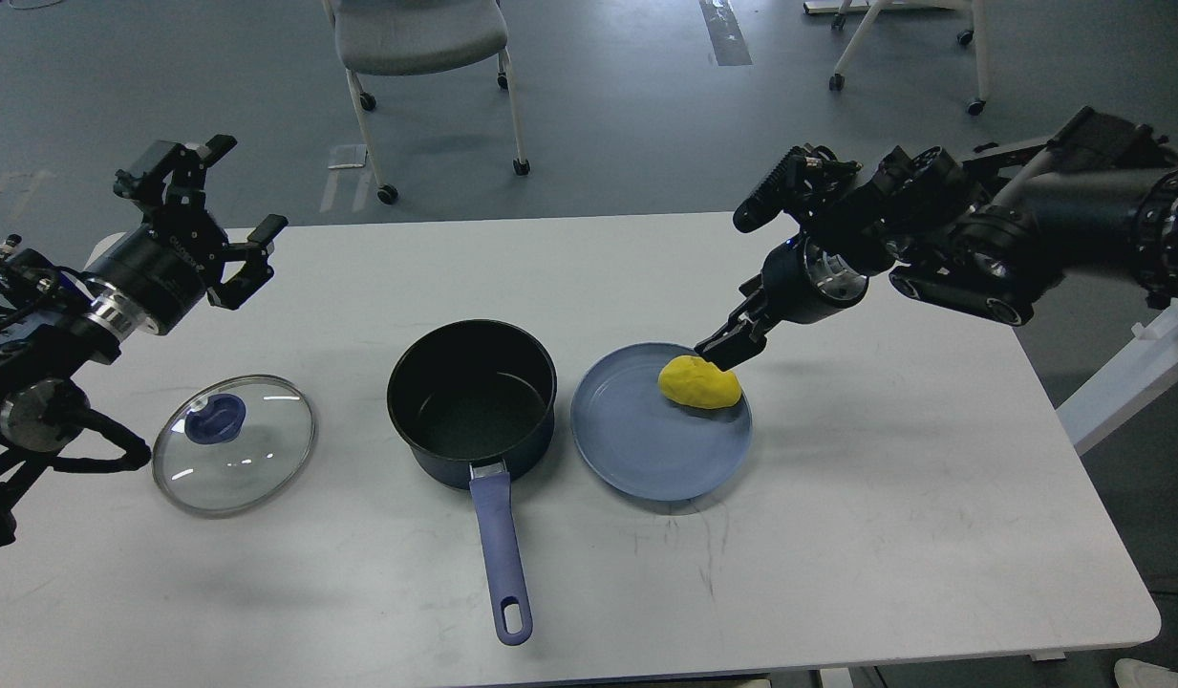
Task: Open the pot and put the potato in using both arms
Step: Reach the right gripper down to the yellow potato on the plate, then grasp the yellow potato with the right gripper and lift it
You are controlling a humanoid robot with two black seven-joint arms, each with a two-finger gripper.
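Pot (pixel 472 401) uncovered near the middle of the white worktop (pixel 885 535), interior dark and bare, blue-purple handle (pixel 502 549) pointing toward the near edge and ending in a loop hole. Glass lid (pixel 233 444) flat on the worktop to the left of the pot, apart from it, blue knob (pixel 215 419) facing up. Blue-grey plate (pixel 636 459) just right of the pot, close to its wall. Potato (pixel 699 381) on the far right part of the plate, bright yellow and oval.

Right end effector (pixel 725 348) reaching down from the right, tips above the potato (fingers dark and overlapping, so cannot tell whether spread, closed, or clamped on the potato). Left end effector (pixel 222 215) raised over the far left of the worktop, well apart from the lid, fingers spread wide with nothing between them.

Two wheeled chairs (pixel 426 57) on the grey floor beyond the worktop.
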